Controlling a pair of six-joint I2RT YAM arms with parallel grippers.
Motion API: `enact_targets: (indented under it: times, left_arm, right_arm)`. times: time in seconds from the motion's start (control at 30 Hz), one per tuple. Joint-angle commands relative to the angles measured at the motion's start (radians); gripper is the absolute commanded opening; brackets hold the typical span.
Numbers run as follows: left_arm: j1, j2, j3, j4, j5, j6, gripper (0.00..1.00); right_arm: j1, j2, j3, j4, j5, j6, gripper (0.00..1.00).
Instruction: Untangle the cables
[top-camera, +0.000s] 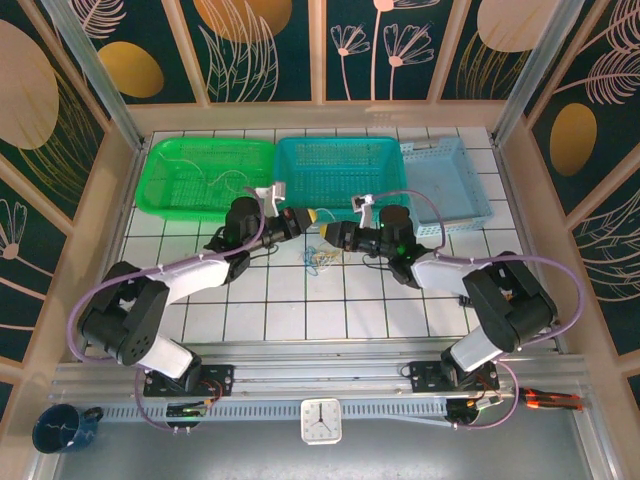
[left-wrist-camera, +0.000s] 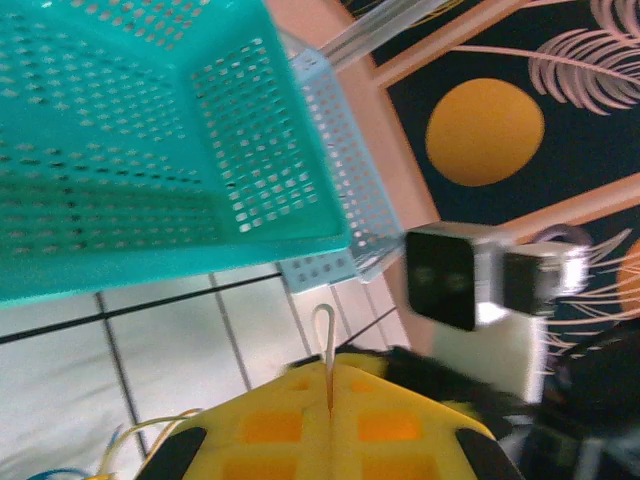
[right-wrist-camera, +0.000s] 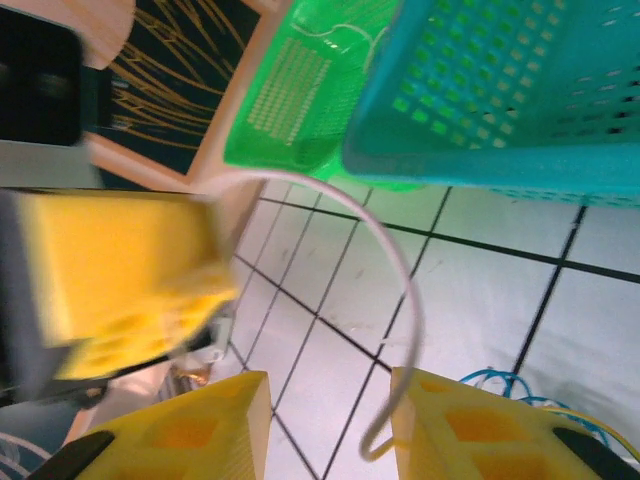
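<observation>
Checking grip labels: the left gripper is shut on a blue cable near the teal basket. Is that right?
Not quite. The cable pinched in the left gripper is cream-white, not blue, as the left wrist view shows. The gripper is shut, near the teal basket.

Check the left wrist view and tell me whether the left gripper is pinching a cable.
Yes, the left gripper is shut, and a cream cable loops out of the seam where its two sides meet.

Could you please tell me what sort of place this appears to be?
Probably a robot test bench in a lab: a white tiled table fenced by patterned panels, two arms bolted to a metal rail, and a row of plastic baskets.
</observation>
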Motion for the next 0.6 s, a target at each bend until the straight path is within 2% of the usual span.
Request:
enact_targets:
  times: [0.0, 0.2, 0.57]
  left_arm:
    - [-0.011, -0.046, 0.055, 0.018, 0.036, -0.027, 0.0]
    - [-0.019, -0.086, 0.116, -0.008, 0.051, -0.049, 0.0]
    - [-0.021, -0.157, 0.269, -0.02, 0.083, -0.112, 0.0]
  right_arm:
    - [0.026, 0.035, 0.03, 0.02, 0.101, -0.036, 0.38]
    - [0.046, 0.073, 0.006, 0.042, 0.223, -0.036, 0.38]
    - [0.063, 0.134, -0.046, 0.09, 0.309, 0.003, 0.36]
